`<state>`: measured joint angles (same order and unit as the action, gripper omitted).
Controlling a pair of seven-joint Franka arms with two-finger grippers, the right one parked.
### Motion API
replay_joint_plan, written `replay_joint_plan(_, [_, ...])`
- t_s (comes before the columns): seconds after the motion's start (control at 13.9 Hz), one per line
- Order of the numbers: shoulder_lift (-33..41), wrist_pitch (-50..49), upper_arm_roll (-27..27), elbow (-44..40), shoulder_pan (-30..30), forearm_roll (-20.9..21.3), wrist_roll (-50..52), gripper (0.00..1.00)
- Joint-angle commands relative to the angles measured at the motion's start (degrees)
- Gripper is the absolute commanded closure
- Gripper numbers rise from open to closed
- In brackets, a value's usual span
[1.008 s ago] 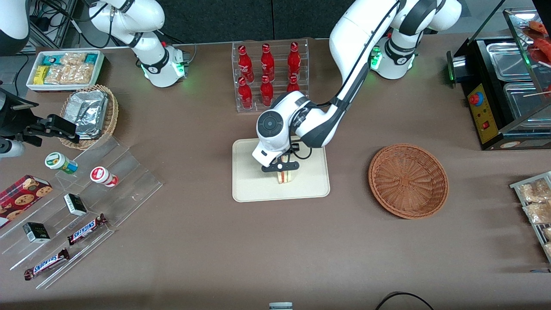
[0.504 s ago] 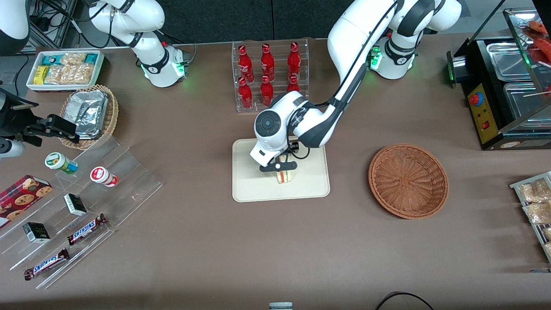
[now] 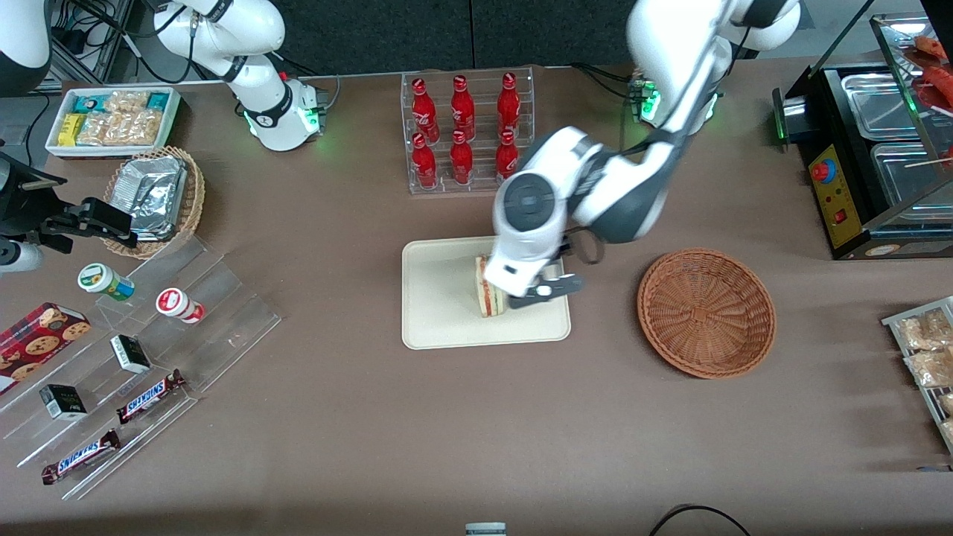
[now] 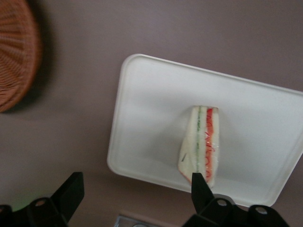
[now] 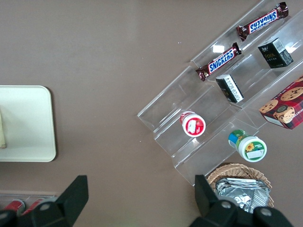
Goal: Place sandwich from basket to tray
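Your sandwich lies on the tray, near the middle, free of any grip. Your gripper hangs above the tray's edge nearest the basket, fingers spread wide and holding nothing, the sandwich just beside one fingertip.

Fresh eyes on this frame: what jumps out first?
The sandwich lying on the cream tray mid-table, the left arm's gripper hovering beside it, jaws open and empty. Next, the empty reddish wicker basket toward the working arm's end, and the rack of red bottles farther from the front camera.
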<state>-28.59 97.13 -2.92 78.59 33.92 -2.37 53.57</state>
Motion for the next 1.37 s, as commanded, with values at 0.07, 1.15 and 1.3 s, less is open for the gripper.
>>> replay_joint_plan(0.07, [9.84, -7.20, -0.42, 1.65, -7.35, -1.67, 0.22, 0.00])
replay_joint_plan(1.15, [28.05, -24.54, -0.25, 8.77, -35.76, 2.45, -50.83, 0.00])
replay_joint_plan(1.3, [27.88, -24.54, 1.41, 7.72, -35.16, 2.54, -51.98, 0.00])
